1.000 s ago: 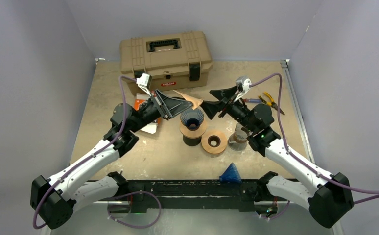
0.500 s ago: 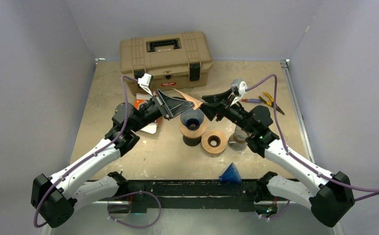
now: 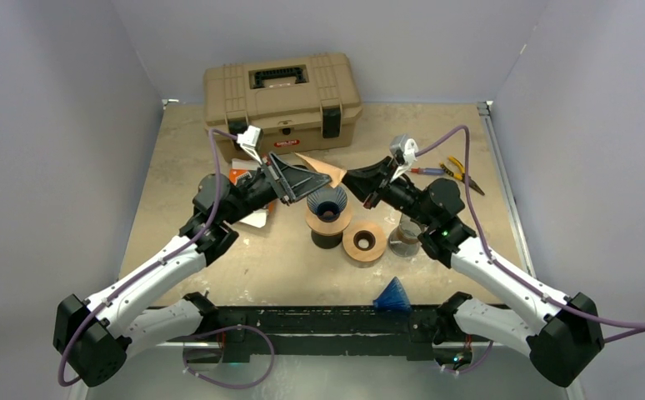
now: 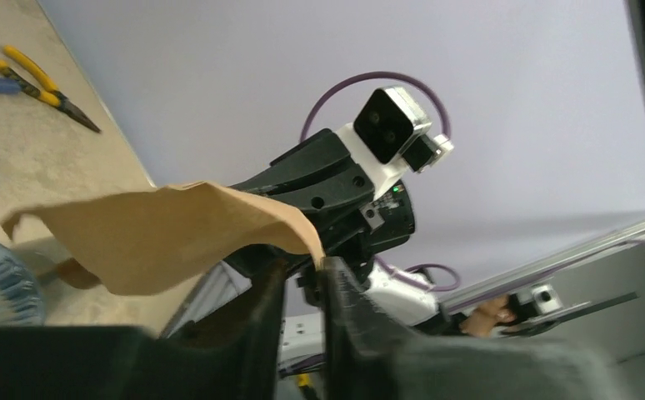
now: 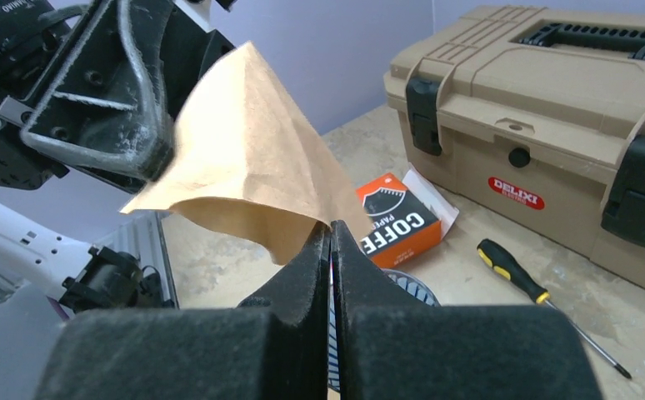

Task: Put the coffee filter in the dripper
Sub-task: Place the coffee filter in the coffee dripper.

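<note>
the brown paper coffee filter [image 3: 320, 167] is held up in the air between the two arms, near the far side of the dark ribbed dripper [image 3: 327, 200] and not in it. the left pincer [image 3: 305, 178] is opening at one edge of the filter. the right pincer [image 5: 332, 242] has its fingers pressed together on the opposite corner. the paper sags open between them. the dripper sits on a round wooden stand [image 3: 342, 223] on the tabletop [image 3: 277, 258], with a second wooden ring [image 3: 364, 242] just beside it. a tan toolbox [image 3: 282, 87] stands at the far side. an orange coffee paper box [image 5: 394, 212] and a screwdriver [image 5: 511, 271] lie in front of it.
</note>
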`<state>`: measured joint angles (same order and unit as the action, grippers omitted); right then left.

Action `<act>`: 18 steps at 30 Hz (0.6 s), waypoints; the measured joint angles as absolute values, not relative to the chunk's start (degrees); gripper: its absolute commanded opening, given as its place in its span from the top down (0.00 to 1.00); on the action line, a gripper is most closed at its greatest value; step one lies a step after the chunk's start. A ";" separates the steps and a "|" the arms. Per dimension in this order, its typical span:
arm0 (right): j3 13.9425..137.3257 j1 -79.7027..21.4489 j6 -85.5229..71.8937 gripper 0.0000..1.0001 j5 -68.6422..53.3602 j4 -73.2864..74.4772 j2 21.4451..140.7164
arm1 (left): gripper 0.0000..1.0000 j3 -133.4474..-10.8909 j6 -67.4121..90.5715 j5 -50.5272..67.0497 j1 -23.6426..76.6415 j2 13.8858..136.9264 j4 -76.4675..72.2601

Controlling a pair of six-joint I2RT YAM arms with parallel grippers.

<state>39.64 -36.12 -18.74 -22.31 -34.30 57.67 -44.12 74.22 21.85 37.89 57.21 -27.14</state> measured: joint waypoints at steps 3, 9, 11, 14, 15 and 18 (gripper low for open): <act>39.75 -36.12 -18.59 1.00 -22.26 -33.12 57.58 | 0.33 -44.12 73.71 21.71 37.87 57.21 -26.74; 41.78 -36.12 -18.57 1.00 -22.02 -28.47 57.58 | 0.22 -44.12 71.20 19.14 36.99 56.38 -21.12; 42.70 -36.12 -18.63 1.00 -21.93 -26.63 57.56 | 0.22 -44.12 69.47 17.45 36.77 55.37 -18.35; 44.38 -36.12 -19.03 1.00 -21.67 -23.68 57.71 | 0.22 -44.62 65.80 14.26 36.75 53.17 -12.58; 45.34 -36.12 -19.20 1.00 -21.56 -22.26 57.91 | 0.22 -45.15 64.14 13.26 36.75 52.60 -10.57; 49.01 -36.12 -19.51 1.00 -21.58 -17.74 59.18 | 0.22 -47.77 58.81 10.87 36.75 51.86 -4.51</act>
<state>49.01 -36.12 -19.51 -21.58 -17.74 59.18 -47.77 58.81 10.87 36.75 51.86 -4.51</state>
